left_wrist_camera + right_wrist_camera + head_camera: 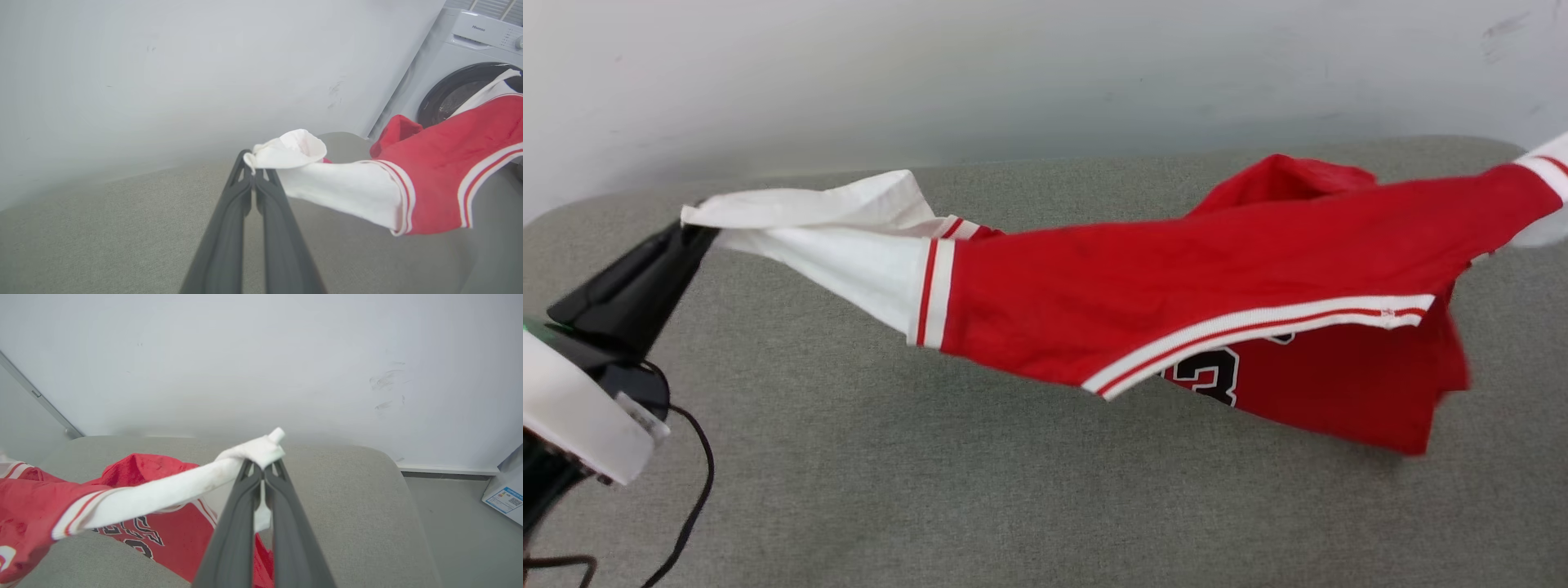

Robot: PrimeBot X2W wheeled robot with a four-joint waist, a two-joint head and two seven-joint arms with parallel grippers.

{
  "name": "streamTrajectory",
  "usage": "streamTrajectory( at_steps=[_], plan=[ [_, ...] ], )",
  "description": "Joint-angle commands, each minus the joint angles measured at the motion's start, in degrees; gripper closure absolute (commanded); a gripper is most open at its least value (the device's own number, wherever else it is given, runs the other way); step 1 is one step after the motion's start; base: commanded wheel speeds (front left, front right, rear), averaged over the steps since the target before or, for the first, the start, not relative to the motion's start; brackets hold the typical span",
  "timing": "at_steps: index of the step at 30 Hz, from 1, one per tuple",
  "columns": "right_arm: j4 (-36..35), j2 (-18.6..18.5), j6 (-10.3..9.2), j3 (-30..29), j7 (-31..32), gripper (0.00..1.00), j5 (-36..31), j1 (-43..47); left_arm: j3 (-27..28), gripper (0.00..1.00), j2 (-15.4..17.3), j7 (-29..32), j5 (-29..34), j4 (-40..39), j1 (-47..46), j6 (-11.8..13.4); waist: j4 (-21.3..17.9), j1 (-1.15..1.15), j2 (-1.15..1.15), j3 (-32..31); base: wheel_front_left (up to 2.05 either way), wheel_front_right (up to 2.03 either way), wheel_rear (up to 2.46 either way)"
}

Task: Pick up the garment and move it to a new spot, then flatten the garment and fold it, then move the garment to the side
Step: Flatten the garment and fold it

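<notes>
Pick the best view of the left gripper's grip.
Left wrist view: the left gripper pinches the garment by its sleeve, close up. Head view shows this side-on; right wrist view, the right gripper on the other sleeve.

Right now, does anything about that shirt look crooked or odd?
The garment hangs stretched between the left gripper and right gripper, each pinching a white sleeve; its body sags twisted and bunched over the grey surface.

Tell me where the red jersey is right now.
The red jersey hangs stretched over the grey padded surface, across the head view's middle and right, one white sleeve clamped in the left pincer, the other in the right pincer.
</notes>
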Motion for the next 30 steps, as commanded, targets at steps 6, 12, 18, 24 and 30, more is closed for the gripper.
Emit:
streamTrajectory(
  at_steps=[6, 12, 18, 24, 30],
  plan=[
    [2.7, -0.4, -0.02, 3.7, -3.4, 1.0, -1.9, -9.2, 2.2, 1.0, 0.7, -0.5, -1.1, 1.7, -6.8, 0.6, -0.2, 0.0, 0.0, 1.4, 0.0, 0.0, 0.0],
    [6.2, -0.9, -0.02, 7.3, -8.4, 1.0, -4.2, -17.8, 2.9, 1.0, 0.9, -1.8, -0.2, 4.9, -15.2, 2.1, -0.2, 0.0, 0.0, 4.5, 0.0, 0.0, 0.0],
    [11.3, -1.4, -0.02, 11.5, -14.1, 1.0, -7.5, -28.1, 1.3, 1.0, 0.5, -3.4, 2.0, 11.4, -29.5, 3.4, -0.1, 0.0, 0.0, 10.5, 0.0, 0.0, 0.0],
    [18.5, -0.6, -0.02, 16.2, -22.7, 1.0, -12.7, -39.4, -2.5, 1.0, -0.2, -6.8, 7.2, 21.9, -46.9, 3.1, -0.1, 0.0, 0.0, 18.3, 0.0, 0.0, 0.0],
    [26.8, 1.9, -0.03, 19.0, -30.8, 1.0, -17.6, -50.8, -5.4, 1.0, -2.3, -13.1, 12.1, 34.0, -62.4, 1.4, 0.3, 0.0, 0.0, 25.1, 0.0, 0.0, 0.0]
  ],
)
